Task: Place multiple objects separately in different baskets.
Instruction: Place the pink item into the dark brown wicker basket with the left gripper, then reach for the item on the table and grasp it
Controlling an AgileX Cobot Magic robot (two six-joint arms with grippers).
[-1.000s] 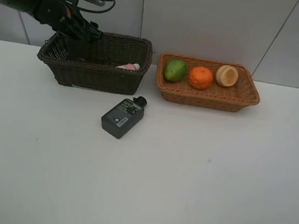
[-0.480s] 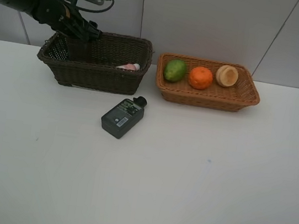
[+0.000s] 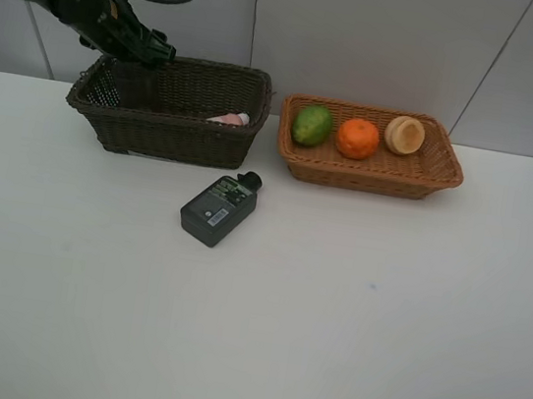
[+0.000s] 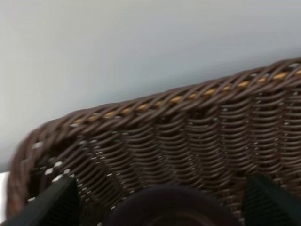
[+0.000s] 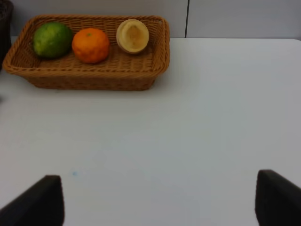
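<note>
**Flat bottle lies loose on the table as left arm hangs over the dark basket**

Nearest me in the high view, the white table (image 3: 328, 327) lies bare in front. A little farther back, the flat dark-green bottle (image 3: 217, 209) rests on its side on the table, black cap pointing toward the baskets, just in front of the dark brown basket (image 3: 167, 131) and apart from it. Inside that basket I can make out the pink white-capped bottle (image 3: 228, 117) against the near wall. To the right, the orange-tan basket (image 3: 368, 172) holds three items in a row: the green oval fruit (image 3: 312, 125), the orange (image 3: 358, 138) and a pale tan round piece (image 3: 405, 135).

Farthest back, my left end effector (image 3: 153, 50) hovers above the dark basket's rear left corner. Its wrist view shows two finger tips (image 4: 44, 205) spread wide, released, a dark rounded shape between them. The right end effector (image 5: 157, 207) shows wide-set tips too, holding nothing, facing the tan basket across bare table.
</note>
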